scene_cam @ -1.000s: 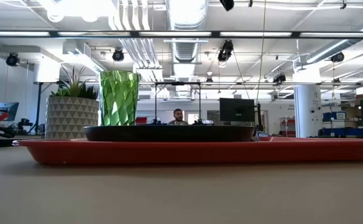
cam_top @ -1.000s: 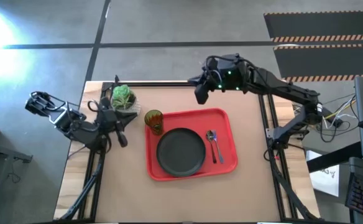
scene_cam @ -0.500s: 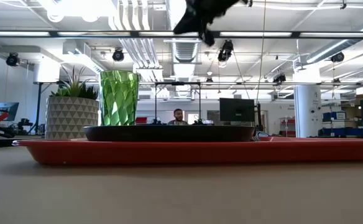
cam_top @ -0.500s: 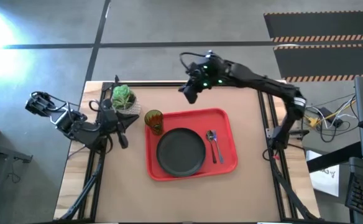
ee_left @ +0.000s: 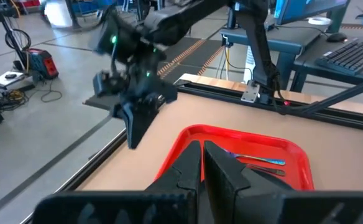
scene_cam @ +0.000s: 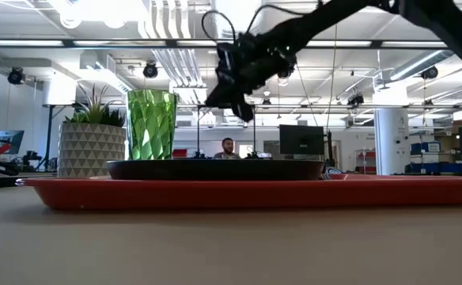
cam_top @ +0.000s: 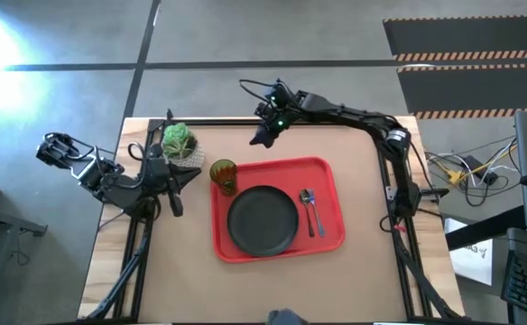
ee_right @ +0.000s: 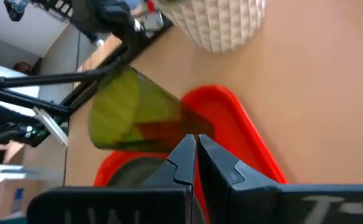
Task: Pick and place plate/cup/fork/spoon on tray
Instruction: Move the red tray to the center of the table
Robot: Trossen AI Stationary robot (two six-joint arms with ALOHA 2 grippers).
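One plate (cam_top: 262, 221), one cup (cam_top: 223, 175), one spoon (cam_top: 309, 210) on tray (cam_top: 335, 236); both grippers (right (cam_top: 262, 136), left (cam_top: 175, 191)) pinched closed, empty.

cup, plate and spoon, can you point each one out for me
cup (cam_top: 223, 173), high view, on its open top at the tray's corner
plate (cam_top: 262, 220), high view, on its flat middle
spoon (cam_top: 306, 196), high view, on its oval bowl

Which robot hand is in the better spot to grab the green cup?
Probably the right hand. It hangs raised just behind the cup, and its wrist view looks straight at it. The left hand lies low beside the plant pot, and its wrist view misses the cup.
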